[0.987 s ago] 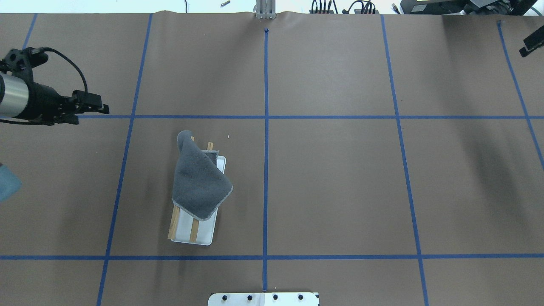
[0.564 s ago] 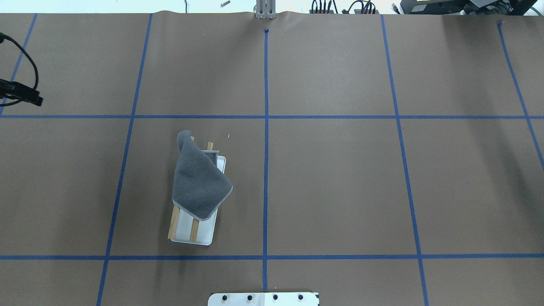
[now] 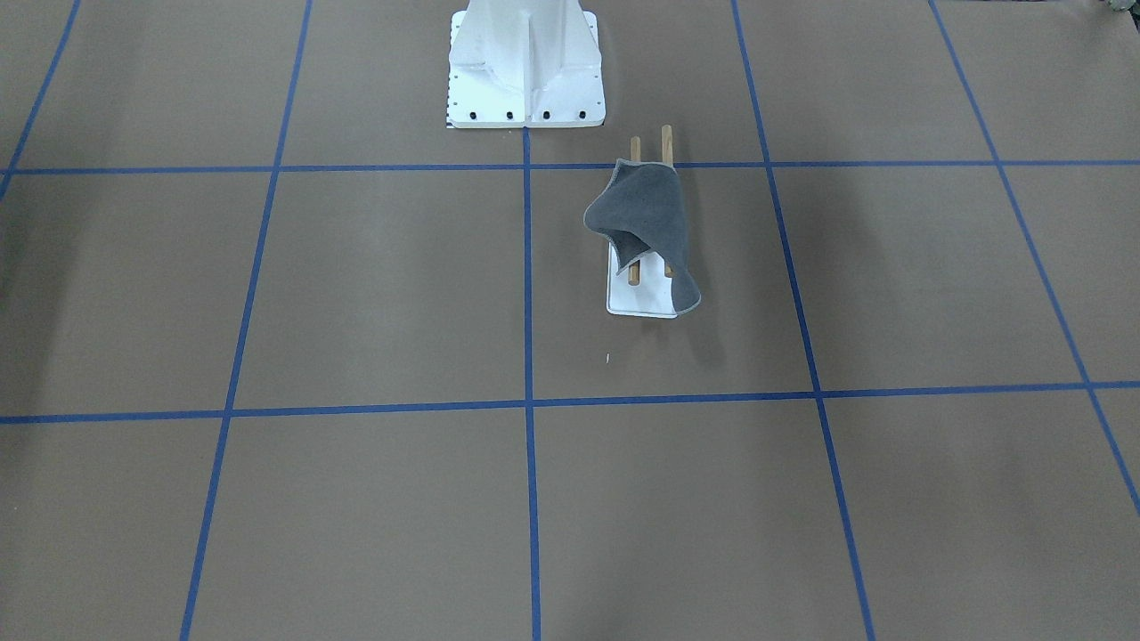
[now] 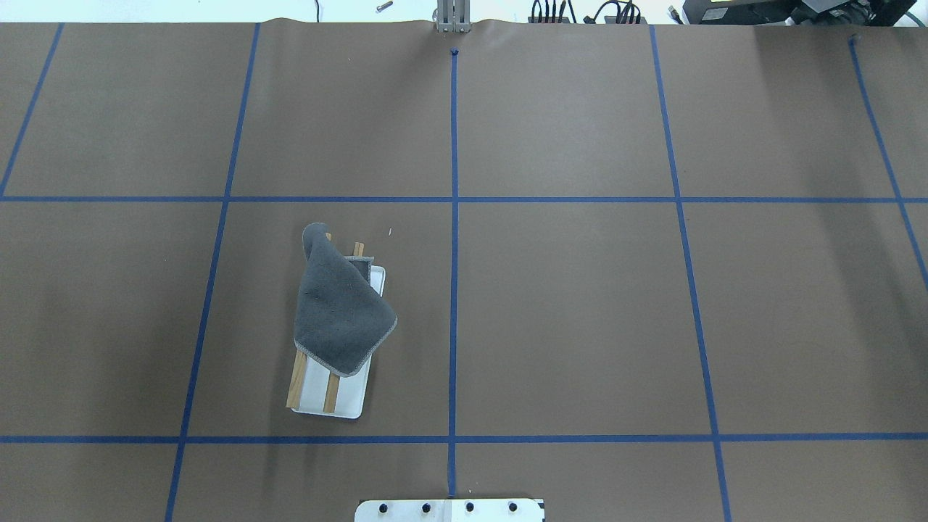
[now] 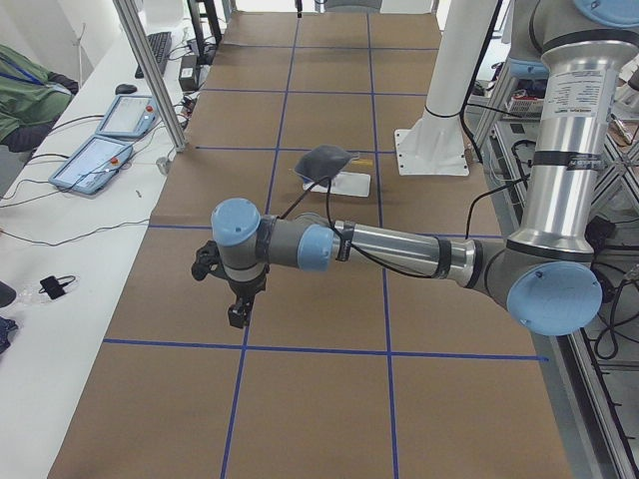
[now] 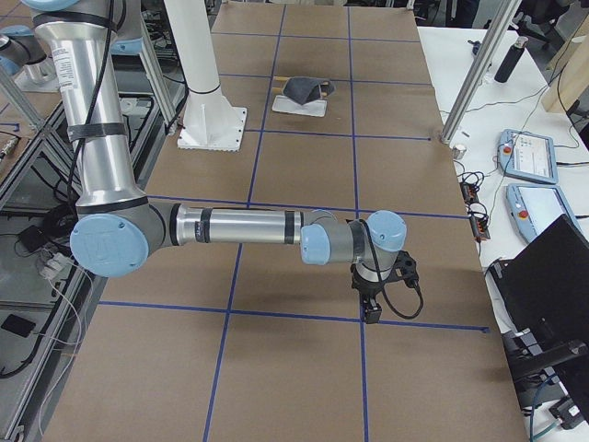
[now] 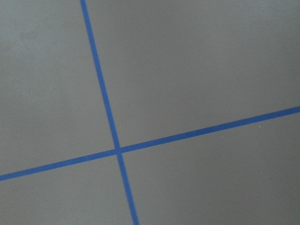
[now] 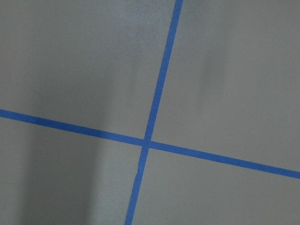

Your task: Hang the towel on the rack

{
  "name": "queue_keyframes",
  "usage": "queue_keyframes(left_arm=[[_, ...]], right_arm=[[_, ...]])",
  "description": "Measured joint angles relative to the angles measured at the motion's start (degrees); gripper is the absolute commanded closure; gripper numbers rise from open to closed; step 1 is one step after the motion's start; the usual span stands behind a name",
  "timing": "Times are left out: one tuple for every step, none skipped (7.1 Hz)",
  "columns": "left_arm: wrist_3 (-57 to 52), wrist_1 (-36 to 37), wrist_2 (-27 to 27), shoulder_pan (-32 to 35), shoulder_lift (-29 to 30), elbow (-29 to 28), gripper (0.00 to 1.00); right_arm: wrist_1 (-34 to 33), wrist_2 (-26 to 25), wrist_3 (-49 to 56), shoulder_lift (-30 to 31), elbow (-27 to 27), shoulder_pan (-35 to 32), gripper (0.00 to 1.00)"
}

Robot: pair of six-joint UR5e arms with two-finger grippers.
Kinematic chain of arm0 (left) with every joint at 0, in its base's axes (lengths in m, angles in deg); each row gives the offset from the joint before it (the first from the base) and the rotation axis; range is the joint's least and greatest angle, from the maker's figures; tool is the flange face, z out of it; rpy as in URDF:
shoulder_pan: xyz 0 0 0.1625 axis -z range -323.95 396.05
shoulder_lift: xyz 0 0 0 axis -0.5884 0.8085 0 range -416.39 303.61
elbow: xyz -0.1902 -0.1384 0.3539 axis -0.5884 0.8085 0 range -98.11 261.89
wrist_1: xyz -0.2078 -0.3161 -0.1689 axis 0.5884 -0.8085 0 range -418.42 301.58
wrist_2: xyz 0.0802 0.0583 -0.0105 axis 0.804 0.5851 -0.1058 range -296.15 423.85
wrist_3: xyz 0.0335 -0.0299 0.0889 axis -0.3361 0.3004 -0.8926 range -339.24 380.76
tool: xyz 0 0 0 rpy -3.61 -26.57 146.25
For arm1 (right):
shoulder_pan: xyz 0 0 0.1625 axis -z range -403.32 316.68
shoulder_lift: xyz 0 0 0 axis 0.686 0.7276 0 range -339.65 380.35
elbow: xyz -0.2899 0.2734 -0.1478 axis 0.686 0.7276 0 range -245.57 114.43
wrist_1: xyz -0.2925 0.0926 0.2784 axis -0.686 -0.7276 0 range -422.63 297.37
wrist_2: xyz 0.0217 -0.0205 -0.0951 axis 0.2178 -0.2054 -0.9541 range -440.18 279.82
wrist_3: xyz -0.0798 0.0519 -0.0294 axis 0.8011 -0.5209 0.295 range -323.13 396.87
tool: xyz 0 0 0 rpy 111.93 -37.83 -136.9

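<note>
The dark grey towel (image 4: 341,319) lies draped across the two wooden rods of the rack (image 4: 332,395), whose white base (image 4: 313,391) stands left of the table's centre line. One towel corner hangs past the rods' far end. Towel (image 3: 646,214) and rack base (image 3: 637,304) also show in the front view. No gripper touches them. My left gripper (image 5: 238,314) hangs over the table's left end, seen only in the left side view. My right gripper (image 6: 373,313) hangs over the right end, seen in the right side view and, small, at the top edge of the left side view. I cannot tell whether either is open or shut.
The large white bolted pedestal (image 3: 525,62) stands at the robot's edge of the table. Blue tape lines grid the brown table cover (image 4: 565,304). A bench with tablets (image 5: 100,160) and an aluminium post (image 5: 150,75) run along the far side.
My left arm has drawn back out of the overhead view at its left edge. The dark tip at that view's upper right edge has gone too. Towel and rack have not moved.
</note>
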State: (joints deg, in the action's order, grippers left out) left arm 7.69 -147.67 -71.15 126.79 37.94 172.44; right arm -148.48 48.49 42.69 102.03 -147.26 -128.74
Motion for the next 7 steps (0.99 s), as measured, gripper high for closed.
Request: queue_keyframes(left_arm=[[-2.0,0.1,-0.4,1.5,-1.2,-1.8,0.02],[-2.0,-0.6,-0.5,2.2,-3.1,-2.5,0.02],[-1.6,-1.8,-0.5,2.4,-5.2,-1.8,0.02],[-0.8,-2.4,-0.5,2.5,-6.4,-0.7,0.02],[0.1,-2.3,-0.5,2.6,-6.9,0.1,0.02],[0.6,-1.8,-0.7,2.6,-7.1,0.7,0.02],[0.8,-1.4,-0.8,2.6,-7.3,1.3,0.02]], right_arm=[[0.0,0.0,0.0,0.0,0.0,-0.1,0.00],[0.1,0.0,0.0,0.0,0.0,-0.1,0.00],[0.2,0.0,0.0,0.0,0.0,-0.1,0.00],[0.3,0.0,0.0,0.0,0.0,-0.1,0.00],[0.5,-0.1,0.0,0.0,-0.1,-0.1,0.00],[0.6,-0.1,0.0,0.1,-0.1,-0.1,0.00],[0.7,-0.1,-0.1,0.1,-0.1,-0.1,0.00]])
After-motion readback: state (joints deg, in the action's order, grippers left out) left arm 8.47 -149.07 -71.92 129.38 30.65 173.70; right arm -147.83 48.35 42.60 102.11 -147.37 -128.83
